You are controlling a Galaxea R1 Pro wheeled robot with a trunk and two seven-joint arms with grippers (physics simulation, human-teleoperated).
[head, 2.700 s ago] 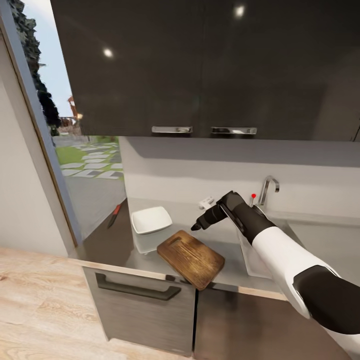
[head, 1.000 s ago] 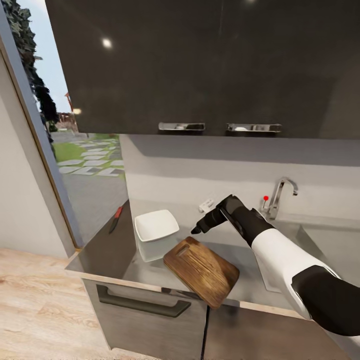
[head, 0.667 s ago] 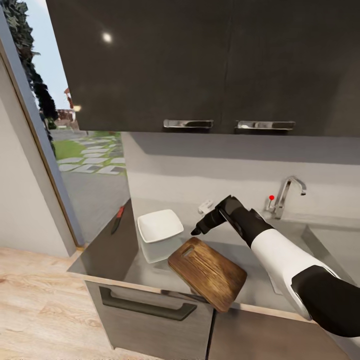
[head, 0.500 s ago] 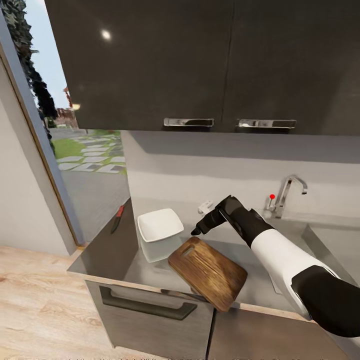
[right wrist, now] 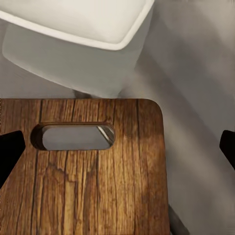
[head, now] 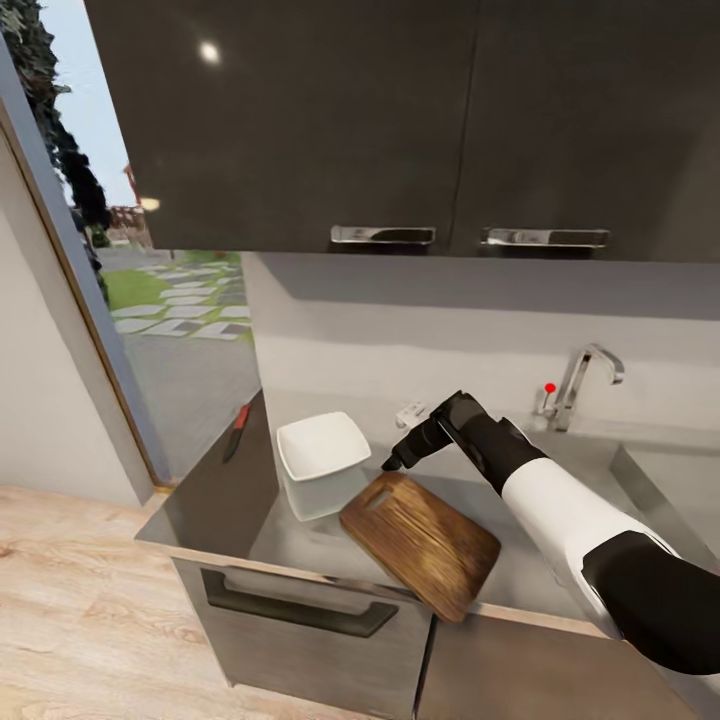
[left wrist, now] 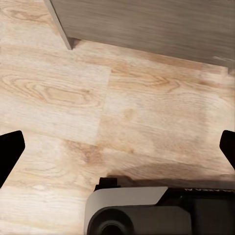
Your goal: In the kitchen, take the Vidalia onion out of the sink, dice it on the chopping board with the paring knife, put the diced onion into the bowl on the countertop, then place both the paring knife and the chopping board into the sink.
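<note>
The chopping board [head: 420,545] lies on the bench [head: 300,535] with one corner over the front edge; just behind its slotted end the right gripper [head: 392,463] hovers, jaws spread wide. Beside it sits the bowl [head: 322,457], the paring knife [head: 237,430] further left, the sink [head: 655,480] far right. The left gripper [left wrist: 117,152], jaws spread, faces wooden floor [left wrist: 73,93]

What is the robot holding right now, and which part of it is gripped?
Nothing. The right gripper hangs open above the chopping board's slotted end; the left gripper's fingers are spread over bare floor.
</note>
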